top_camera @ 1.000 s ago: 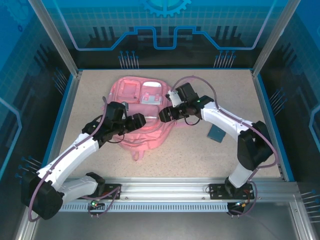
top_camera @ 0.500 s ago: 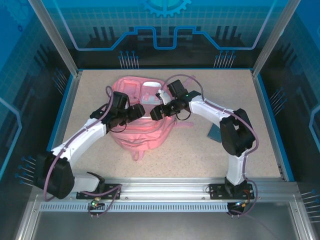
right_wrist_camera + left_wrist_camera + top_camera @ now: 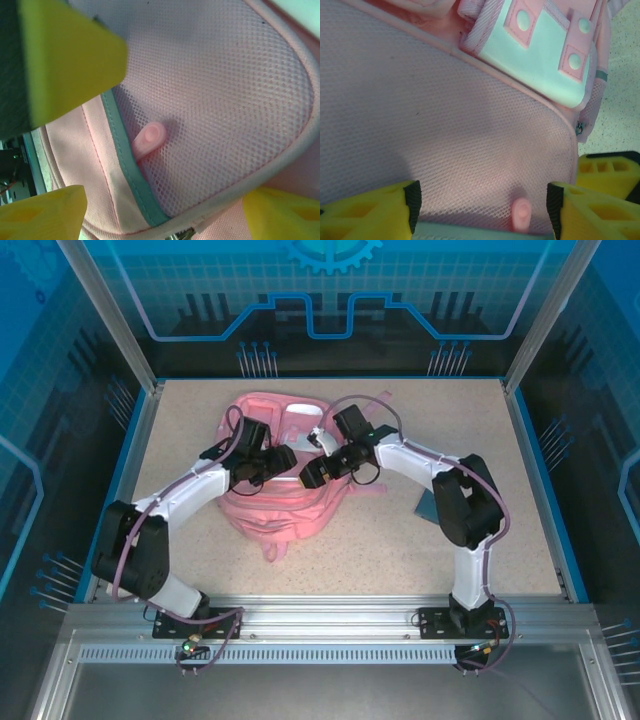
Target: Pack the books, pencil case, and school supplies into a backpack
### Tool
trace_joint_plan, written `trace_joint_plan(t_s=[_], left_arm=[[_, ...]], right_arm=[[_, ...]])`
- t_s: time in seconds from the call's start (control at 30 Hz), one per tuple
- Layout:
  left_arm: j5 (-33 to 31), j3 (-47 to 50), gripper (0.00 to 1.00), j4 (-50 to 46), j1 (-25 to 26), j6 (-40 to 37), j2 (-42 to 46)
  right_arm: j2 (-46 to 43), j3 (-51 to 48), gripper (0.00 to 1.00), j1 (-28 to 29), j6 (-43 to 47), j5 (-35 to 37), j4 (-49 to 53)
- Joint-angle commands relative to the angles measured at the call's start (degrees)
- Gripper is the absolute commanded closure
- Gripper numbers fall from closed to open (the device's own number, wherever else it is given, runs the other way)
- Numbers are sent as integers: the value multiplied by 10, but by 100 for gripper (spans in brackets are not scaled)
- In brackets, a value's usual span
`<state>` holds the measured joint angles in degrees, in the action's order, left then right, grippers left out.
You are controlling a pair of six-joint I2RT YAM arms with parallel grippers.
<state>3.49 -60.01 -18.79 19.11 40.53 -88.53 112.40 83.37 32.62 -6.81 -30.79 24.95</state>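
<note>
The pink backpack [image 3: 283,502] lies flat mid-table, its mesh pocket [image 3: 445,115] facing up. My left gripper [image 3: 281,458] hovers open over that mesh. A small pink zipper pull [image 3: 521,214] on the teal trim [image 3: 470,234] lies between its yellow fingers [image 3: 370,215], untouched. My right gripper [image 3: 311,473] is open too and faces the left one from the right. The same pull [image 3: 149,140] sits ahead of its spread fingers [image 3: 42,216]. The left gripper's yellow finger [image 3: 67,60] looms at the top left of the right wrist view. Books, pencil case and school supplies are out of view.
A small teal flat piece [image 3: 424,508] lies on the table right of the backpack, partly under my right forearm. The backpack's pale front pocket flap with pink tabs and pale snaps [image 3: 540,55] is beyond the mesh. Blue walls [image 3: 530,480] fence the table.
Both grippers have closed in over the backpack's middle, the left one moving away from the bases, the right one shifting left. The left jaws have narrowed a little.
</note>
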Motion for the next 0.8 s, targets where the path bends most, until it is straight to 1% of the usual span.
trace_joint_plan(t_s=[0.0,0.17,0.2,0.33,0.4,0.57,0.77], left_arm=[[19,-16,33,8,-3,3,-18],[14,-15,34,4,-3,0,-26],[12,-15,34,3,-3,-1,-25],[9,-14,34,1,-3,-5,-19],[7,-13,34,0,-4,-6,-16],[2,-8,34,-4,-3,-6,-14],[0,-4,34,-2,-3,-2,-16]], right_arm=[[-36,-27,21,12,28,-41,33],[-72,-66,25,15,40,-48,19],[-76,-70,25,14,34,-34,13],[-68,-54,21,6,-13,60,-4],[-59,-39,19,5,-24,77,-11],[-24,5,17,9,-34,83,-16],[37,60,16,14,-8,52,22]])
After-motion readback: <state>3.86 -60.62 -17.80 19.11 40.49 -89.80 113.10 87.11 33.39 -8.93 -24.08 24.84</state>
